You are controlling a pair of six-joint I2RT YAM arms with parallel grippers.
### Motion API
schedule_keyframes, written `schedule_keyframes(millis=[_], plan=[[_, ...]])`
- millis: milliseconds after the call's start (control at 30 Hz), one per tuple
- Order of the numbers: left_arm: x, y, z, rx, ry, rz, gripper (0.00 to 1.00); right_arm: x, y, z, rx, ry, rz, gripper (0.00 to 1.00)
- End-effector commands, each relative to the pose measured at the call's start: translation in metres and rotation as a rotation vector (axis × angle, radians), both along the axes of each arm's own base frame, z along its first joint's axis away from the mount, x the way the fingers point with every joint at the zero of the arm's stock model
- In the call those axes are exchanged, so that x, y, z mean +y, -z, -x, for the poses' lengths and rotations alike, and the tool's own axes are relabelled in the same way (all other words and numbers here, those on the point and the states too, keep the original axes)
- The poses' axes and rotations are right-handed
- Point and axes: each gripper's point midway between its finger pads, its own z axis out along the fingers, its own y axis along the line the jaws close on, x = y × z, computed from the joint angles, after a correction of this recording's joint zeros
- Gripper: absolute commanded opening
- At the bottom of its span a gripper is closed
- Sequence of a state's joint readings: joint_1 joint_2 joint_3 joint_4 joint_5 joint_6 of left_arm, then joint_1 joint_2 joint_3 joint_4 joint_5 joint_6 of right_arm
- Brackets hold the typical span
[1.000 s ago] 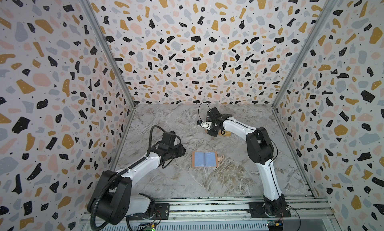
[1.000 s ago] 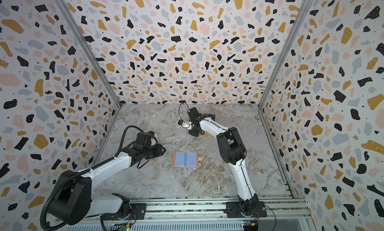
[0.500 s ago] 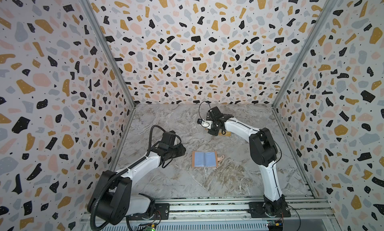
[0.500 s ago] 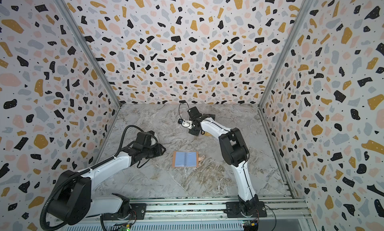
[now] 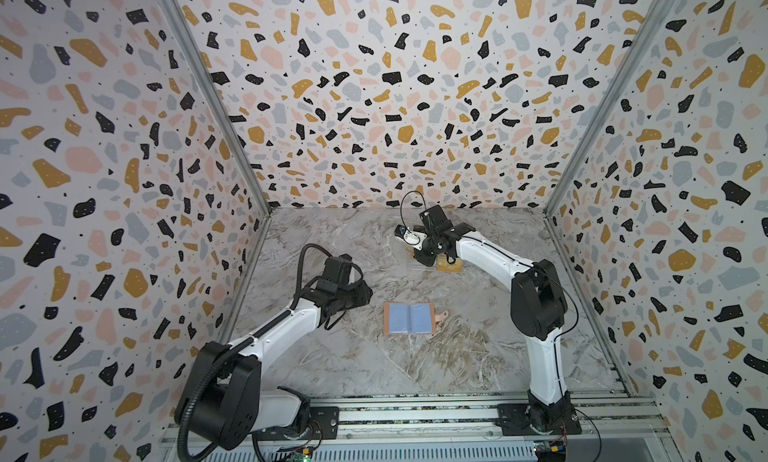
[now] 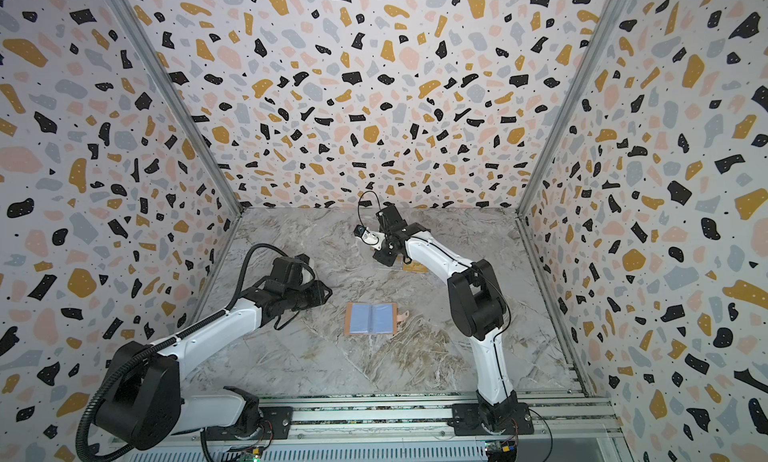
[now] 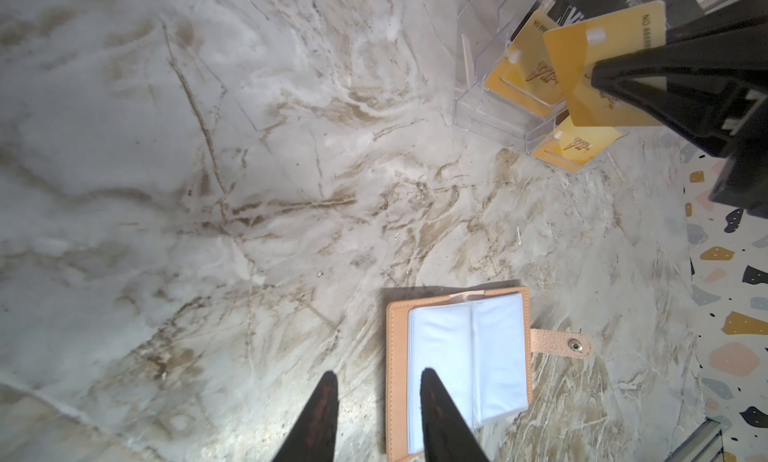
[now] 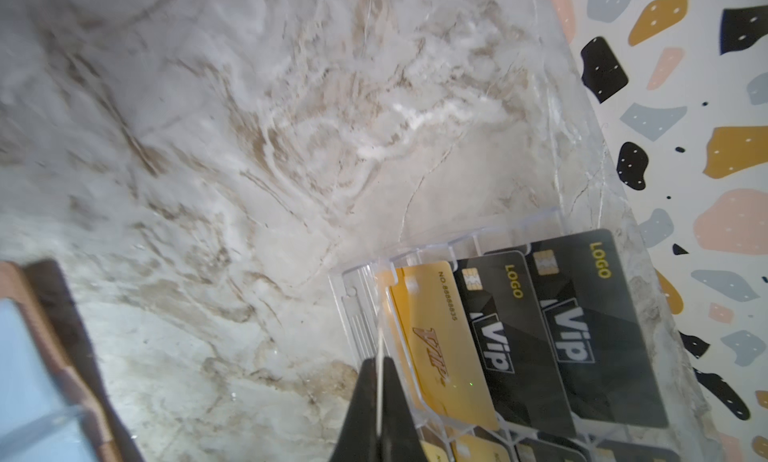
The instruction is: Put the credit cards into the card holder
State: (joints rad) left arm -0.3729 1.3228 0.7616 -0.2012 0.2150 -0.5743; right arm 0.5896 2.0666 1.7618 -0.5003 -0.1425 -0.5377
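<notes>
The card holder (image 5: 409, 318) (image 6: 371, 318) lies open and flat mid-table, its pale blue sleeves up and strap tab to the right. My left gripper (image 7: 378, 374) (image 5: 365, 293) hovers open just left of it, with nothing between the fingers; one finger overlaps the card holder (image 7: 457, 368) in the wrist view. At the back, my right gripper (image 8: 380, 368) (image 5: 422, 254) is shut on a gold credit card (image 7: 602, 57), seen edge-on (image 8: 380, 347) in the right wrist view. Other credit cards, gold (image 8: 436, 335) and black "Vip" (image 8: 582, 335), stand in a clear rack.
The clear tiered plastic rack (image 5: 449, 266) (image 6: 415, 268) (image 7: 486, 106) stands on the marble table right under my right gripper. Speckled walls close the table in on three sides. A metal rail (image 5: 415, 414) with both arm bases runs along the front edge.
The right arm's elbow has shifted slightly while its gripper has lifted the card up from the rack. The left arm has kept its place.
</notes>
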Motion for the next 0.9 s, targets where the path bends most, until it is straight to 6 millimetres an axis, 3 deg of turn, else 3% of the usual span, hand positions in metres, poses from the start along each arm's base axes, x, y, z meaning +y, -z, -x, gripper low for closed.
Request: schedule_keyframes(millis=[0, 200, 367, 533, 633, 867], plan=[[0.000, -0.012, -0.004, -0.055, 0.012, -0.030, 0.34, 0.015, -0.054, 0.028, 0.076, 0.017, -0.213, 0.01], [0.009, 0.005, 0.010, -0.032, -0.006, -0.078, 0.32, 0.024, -0.071, 0.093, 0.362, -0.018, -0.543, 0.00], [-0.003, -0.002, 0.021, -0.086, -0.003, -0.122, 0.32, 0.020, -0.068, 0.139, 0.650, 0.006, -0.785, 0.00], [-0.029, -0.008, 0.031, -0.152, 0.048, -0.149, 0.31, 0.010, -0.044, 0.163, 0.797, 0.067, -0.858, 0.00], [-0.043, 0.003, 0.040, -0.150, 0.084, -0.152, 0.31, 0.003, -0.027, 0.172, 0.868, 0.116, -0.864, 0.00], [-0.073, 0.024, 0.051, -0.125, 0.170, -0.128, 0.19, -0.013, 0.016, 0.192, 0.969, 0.253, -0.895, 0.00]])
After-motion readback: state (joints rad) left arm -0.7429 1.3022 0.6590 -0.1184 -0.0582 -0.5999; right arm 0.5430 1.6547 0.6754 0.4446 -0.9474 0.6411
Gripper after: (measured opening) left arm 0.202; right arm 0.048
